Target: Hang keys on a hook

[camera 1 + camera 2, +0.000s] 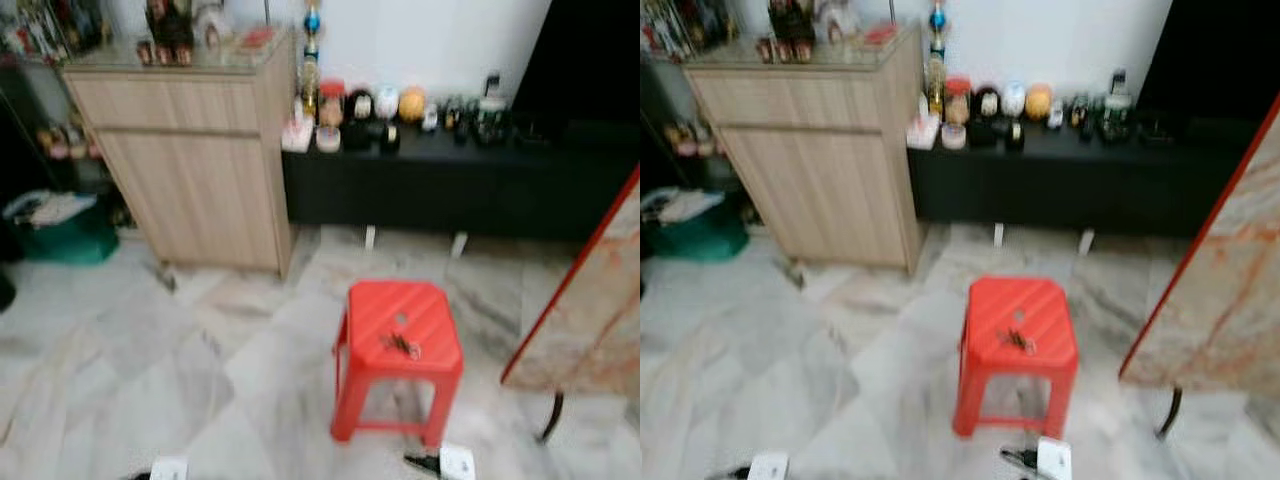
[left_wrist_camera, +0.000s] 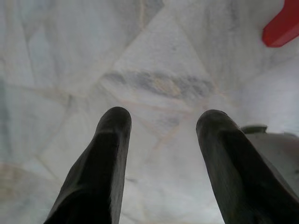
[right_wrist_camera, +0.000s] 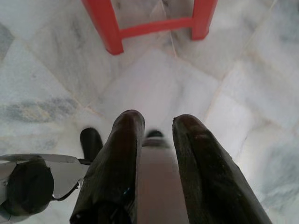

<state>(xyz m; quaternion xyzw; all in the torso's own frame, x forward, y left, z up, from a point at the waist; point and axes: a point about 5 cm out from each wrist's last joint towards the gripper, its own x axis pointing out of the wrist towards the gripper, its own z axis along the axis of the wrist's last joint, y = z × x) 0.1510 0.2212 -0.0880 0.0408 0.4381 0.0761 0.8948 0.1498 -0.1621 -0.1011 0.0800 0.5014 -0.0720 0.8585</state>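
A small bunch of keys (image 1: 401, 346) lies on top of a red plastic stool (image 1: 425, 305) standing on the marble floor in front of me. My right gripper (image 3: 158, 119) hangs low just before the stool, beside its near right leg. Its fingers are a narrow gap apart with nothing between them, and the stool's legs (image 3: 106, 29) show beyond them. Its black tip (image 1: 424, 463) shows at the bottom edge of the left eye view. My left gripper (image 2: 163, 122) hangs over bare floor to the left, open and empty, with a corner of the stool (image 2: 282, 28) off to one side.
A light wooden cabinet (image 1: 190, 170) stands at the back left, with a low black bench (image 1: 450, 190) carrying jars and ornaments beside it. A tilted marble slab with a red edge (image 1: 590, 300) stands close at the right. A green basin (image 1: 60, 235) sits far left.
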